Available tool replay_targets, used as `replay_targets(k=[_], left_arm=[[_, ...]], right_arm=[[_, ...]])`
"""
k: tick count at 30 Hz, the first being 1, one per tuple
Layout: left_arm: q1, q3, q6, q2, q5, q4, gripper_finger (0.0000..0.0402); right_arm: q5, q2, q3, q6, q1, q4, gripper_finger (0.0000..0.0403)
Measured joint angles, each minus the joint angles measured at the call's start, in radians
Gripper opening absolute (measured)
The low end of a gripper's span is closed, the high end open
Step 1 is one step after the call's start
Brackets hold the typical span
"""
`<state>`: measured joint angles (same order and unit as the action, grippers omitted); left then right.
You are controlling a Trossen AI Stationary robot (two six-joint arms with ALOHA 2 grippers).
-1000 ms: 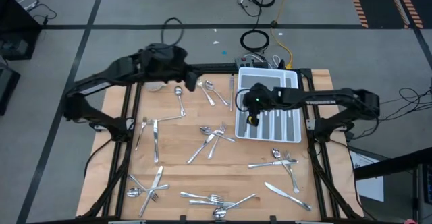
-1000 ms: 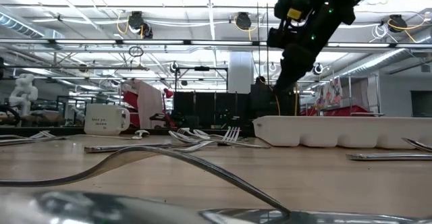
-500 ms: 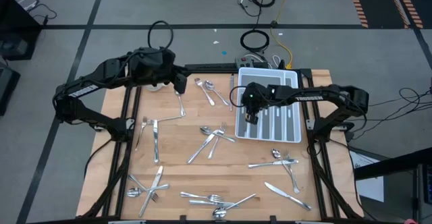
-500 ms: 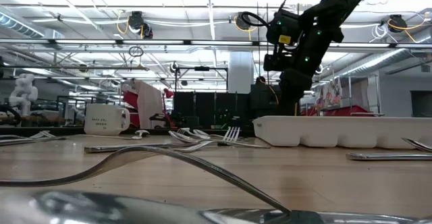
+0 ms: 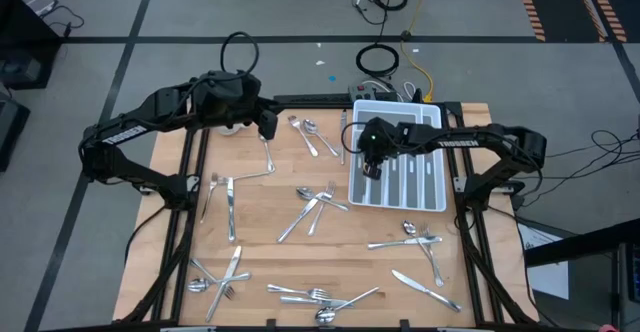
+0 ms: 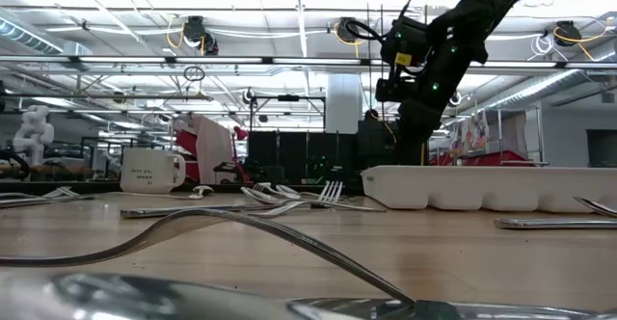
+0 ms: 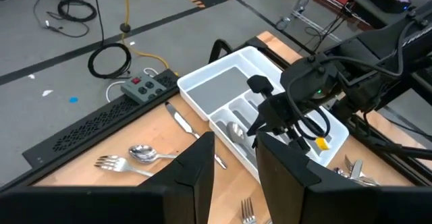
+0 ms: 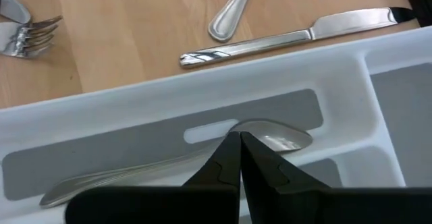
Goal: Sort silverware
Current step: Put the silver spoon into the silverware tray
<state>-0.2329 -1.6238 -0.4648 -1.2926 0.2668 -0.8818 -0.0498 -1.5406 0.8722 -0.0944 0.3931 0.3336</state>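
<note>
Near edge of the light wooden tabletop [image 5: 255, 237]: a loose scatter of slim shiny metal forks, spoons and knives [image 5: 315, 294], some crossed over one another, with more toward the near left corner and near the right edge. Mid-table, a small crossed cluster of a knife, a fork and a spoon lies just left of the white plastic compartmented cutlery tray [image 5: 432, 204]; one knife and one bent-handled piece lie toward the left edge. The tray sits against the right edge, reaching to the far right corner. In its leftmost long slot rests one silver spoon [image 8: 270, 135], bowl toward the far end. Right gripper [image 8: 239, 158] hangs directly over that slot, fingers pressed together, nothing between them, tips just above the spoon. On bare wood beside the tray's left wall lie a knife [image 8: 290, 35], a spoon handle and a fork. Toward the far edge, two spoons and a fork. Left gripper [image 5: 266, 124] is raised above the far left part of the table, fingers parted, empty.
</note>
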Motion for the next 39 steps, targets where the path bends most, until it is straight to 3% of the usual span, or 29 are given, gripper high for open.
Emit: replay_targets(k=[20, 29, 39], left_arm=[[0.000, 0.000, 0.002, 0.000, 0.000, -0.002, 0.0114], [0.000, 0.000, 0.007, 0.000, 0.000, -0.002, 0.0114], [0.000, 0.001, 0.003, 0.000, 0.000, -0.003, 0.0114]], right_arm=[[0.000, -0.083, 0.000, 0.003, 0.006, -0.081, 0.0000], [0.001, -0.082, 0.083, -0.073, 0.003, -0.076, 0.0000], [-0.001, -0.081, 0.144, -0.043, 0.013, 0.136, 0.0000]])
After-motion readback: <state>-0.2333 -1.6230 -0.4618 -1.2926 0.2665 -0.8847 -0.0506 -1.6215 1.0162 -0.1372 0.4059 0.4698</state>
